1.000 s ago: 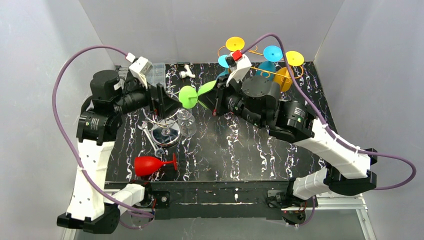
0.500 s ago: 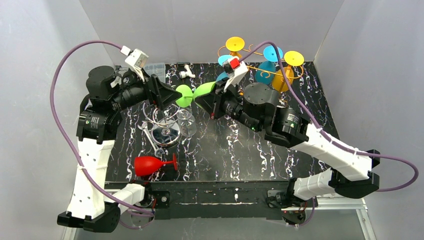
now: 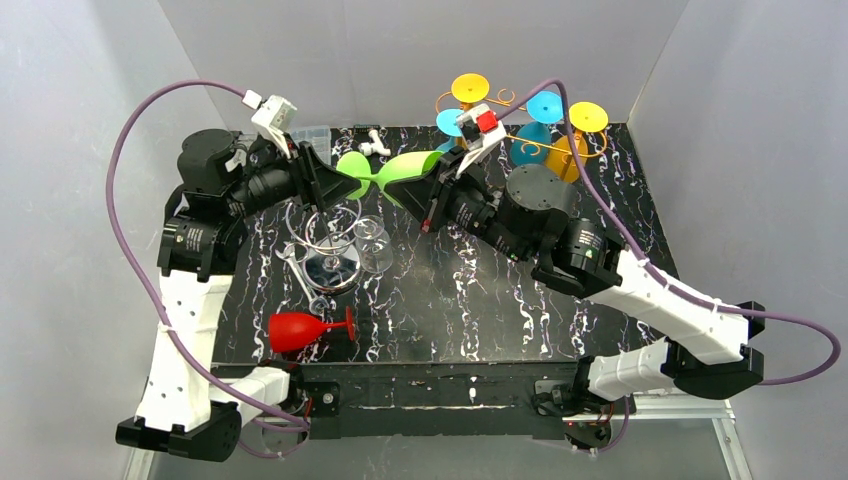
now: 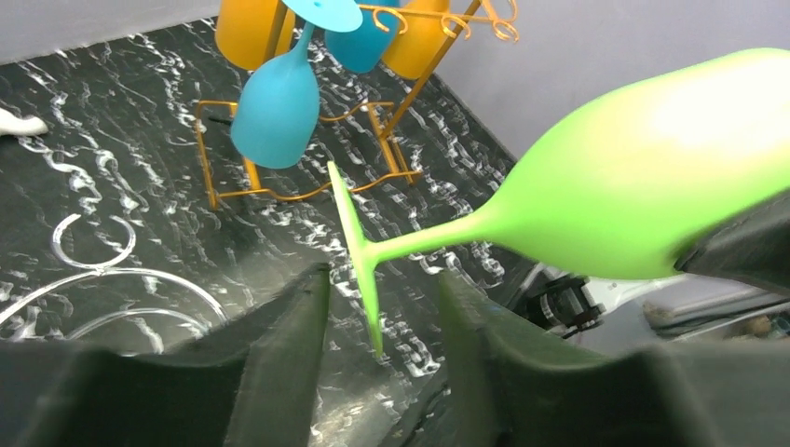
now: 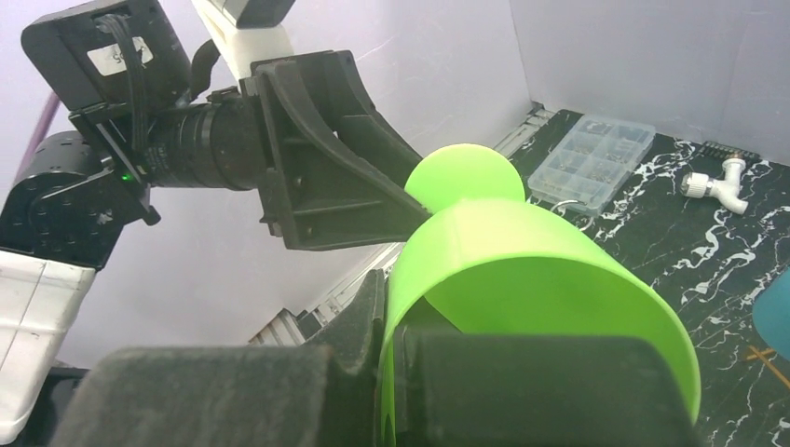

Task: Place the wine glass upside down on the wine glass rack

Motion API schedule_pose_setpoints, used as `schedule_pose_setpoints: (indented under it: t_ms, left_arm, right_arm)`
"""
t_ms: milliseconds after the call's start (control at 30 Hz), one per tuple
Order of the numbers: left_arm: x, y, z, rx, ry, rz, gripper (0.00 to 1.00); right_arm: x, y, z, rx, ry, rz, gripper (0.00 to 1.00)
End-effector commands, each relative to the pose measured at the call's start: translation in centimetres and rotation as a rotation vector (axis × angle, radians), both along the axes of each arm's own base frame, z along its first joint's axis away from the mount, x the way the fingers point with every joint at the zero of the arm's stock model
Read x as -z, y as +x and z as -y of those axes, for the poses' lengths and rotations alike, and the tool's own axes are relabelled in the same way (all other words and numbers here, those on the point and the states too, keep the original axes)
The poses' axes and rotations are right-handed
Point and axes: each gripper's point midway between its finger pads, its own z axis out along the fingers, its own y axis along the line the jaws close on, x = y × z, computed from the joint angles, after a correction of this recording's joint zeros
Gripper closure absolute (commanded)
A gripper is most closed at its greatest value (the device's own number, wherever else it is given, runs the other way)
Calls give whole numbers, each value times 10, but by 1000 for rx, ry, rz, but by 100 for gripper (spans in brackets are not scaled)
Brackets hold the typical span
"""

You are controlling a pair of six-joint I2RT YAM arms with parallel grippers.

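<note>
Above the bench [image 3: 480, 300], short of the rack [image 4: 279, 194], green wine glass [image 3: 405, 168] hangs sideways: right fingers [image 5: 540, 391] clamped on bowl rim, left fingers [image 4: 279, 372] half-open astride the foot, not gripping. Risk: early right release, or off-centre closing, drops it.

The left arm [image 3: 190, 310] and right arm [image 3: 660, 300] are wearing white shells on the links nearest the table [image 3: 480, 300] edge, and black round motor housings farther over the table. A purple cable [image 3: 128, 135] is looping along each arm to a white camera box [image 3: 272, 112]; the right arm's box is carrying a red patch [image 3: 488, 121]. Matte black wedge-shaped fingers [image 4: 279, 372] are capping both arms.
</note>
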Motion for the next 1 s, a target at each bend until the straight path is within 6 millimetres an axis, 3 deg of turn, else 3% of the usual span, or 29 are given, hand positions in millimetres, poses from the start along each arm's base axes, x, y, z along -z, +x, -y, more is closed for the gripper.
schedule_pose_setpoints:
  t_ms: [0, 133, 167, 300, 467, 533, 700, 867, 967]
  left_arm:
    - [-11, 0, 0, -3, -38, 28, 68]
    - [-17, 6, -3, -33, -46, 42, 97]
    - [-18, 6, -3, -34, -47, 48, 100]
    - [-29, 11, -9, -54, 0, 151, 100]
    - [-49, 24, -26, -105, 160, 402, 100]
    - [-61, 29, -33, -127, 228, 523, 100]
    - [-93, 30, -42, -146, 376, 829, 100]
    - [-97, -1, -27, 27, 486, 1063, 100]
    - [-94, -21, -20, 109, 518, 1173, 100]
  right_arm:
    - [-21, -5, -6, -34, 80, 28, 99]
    - [-12, -9, -15, -61, 87, 6, 99]
    - [-8, -9, -16, -64, 84, 0, 99]
    - [7, -10, -16, -62, 43, -30, 62]
    - [39, -13, 8, -32, -94, -93, 4]
    - [50, -17, 21, -25, -153, -119, 2]
    - [55, -37, 49, -81, -234, -152, 2]
    - [26, -49, 72, -120, -241, -96, 2]
    - [12, -52, 65, -156, -241, -66, 2]
